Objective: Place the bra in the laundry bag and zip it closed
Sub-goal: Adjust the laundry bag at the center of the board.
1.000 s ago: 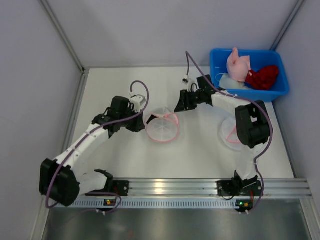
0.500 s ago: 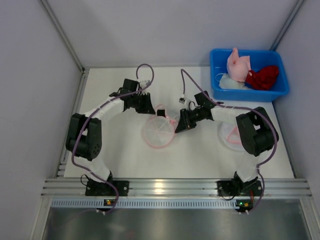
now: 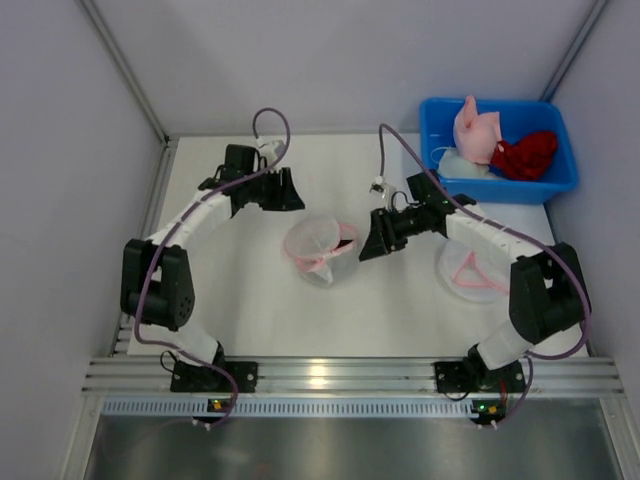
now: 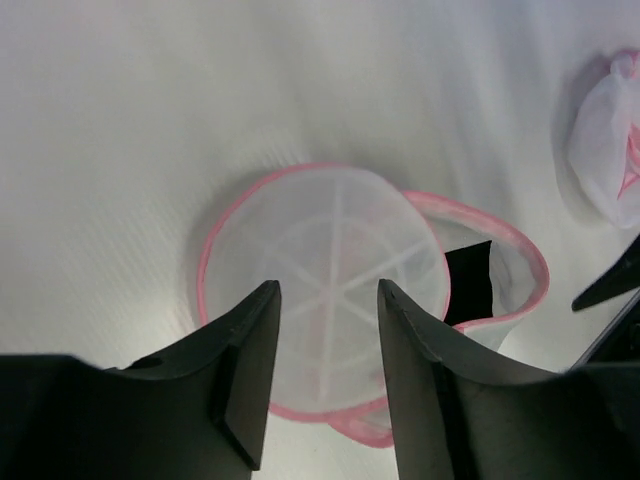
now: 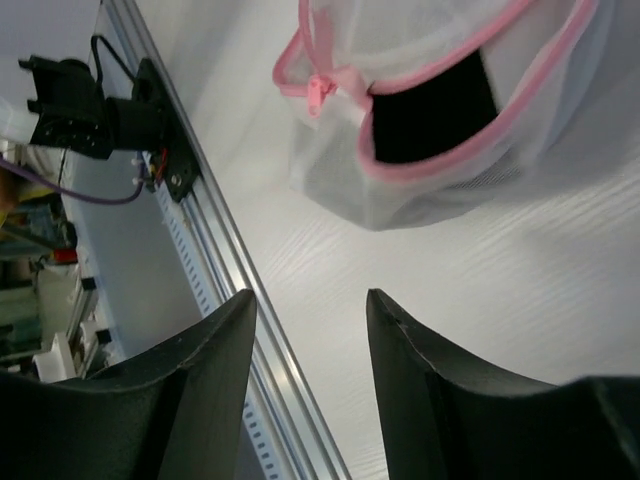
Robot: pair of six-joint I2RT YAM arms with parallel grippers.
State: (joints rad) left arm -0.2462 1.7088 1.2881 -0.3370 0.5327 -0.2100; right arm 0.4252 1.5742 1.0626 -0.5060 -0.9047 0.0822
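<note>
Laundry bag [image 3: 318, 250] at counter [image 3: 250, 300] ctr, mouth unzipped; dark bra [image 5: 430, 115] inside. Left pincer [image 4: 322, 300], right pincer [image 5: 310, 305]: both half-open, empty. Risk: unbraced mesh drags w/ zip pull [image 5: 318, 88], stalling closure.

The laundry bag [image 5: 430, 190] runs off the right wrist view's top edge, its contents only a dark patch [image 5: 430, 110].

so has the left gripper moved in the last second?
Yes. The left gripper has moved up the top view, farther from the front rail.
</note>
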